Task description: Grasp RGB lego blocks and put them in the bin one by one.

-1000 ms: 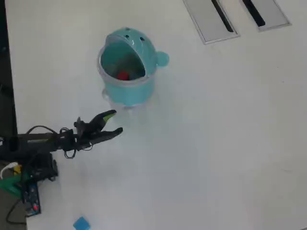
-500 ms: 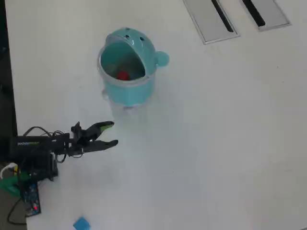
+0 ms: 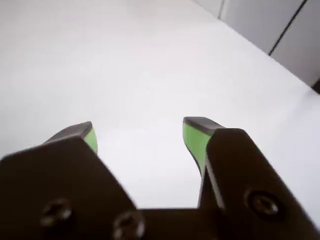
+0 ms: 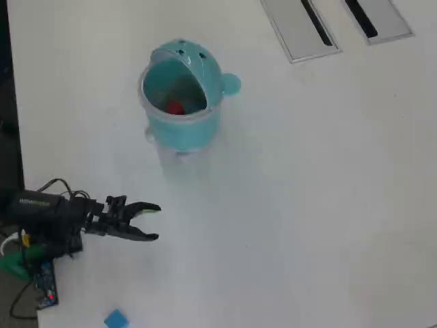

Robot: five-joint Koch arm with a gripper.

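Observation:
The teal bin (image 4: 183,126) stands upright at the upper left of the overhead view, and a red lego block (image 4: 175,108) lies inside it. A blue lego block (image 4: 116,318) lies flat near the bottom left edge. My gripper (image 4: 156,221) hovers low over the white table, left of centre, well below the bin and above the blue block. Its jaws stand open with nothing between them. In the wrist view the gripper (image 3: 139,134) shows green pads (image 3: 196,141) spread wide over bare table. No yellow-green block is in view.
The arm's base, cables and a circuit board (image 4: 42,280) sit at the table's left edge. Two grey slotted panels (image 4: 300,27) lie at the top right. A dark gap borders the table on the left.
The gripper has drawn back from the bin, moving down and slightly left in the overhead view. Its jaws stayed open. The bin and both blocks have not moved.

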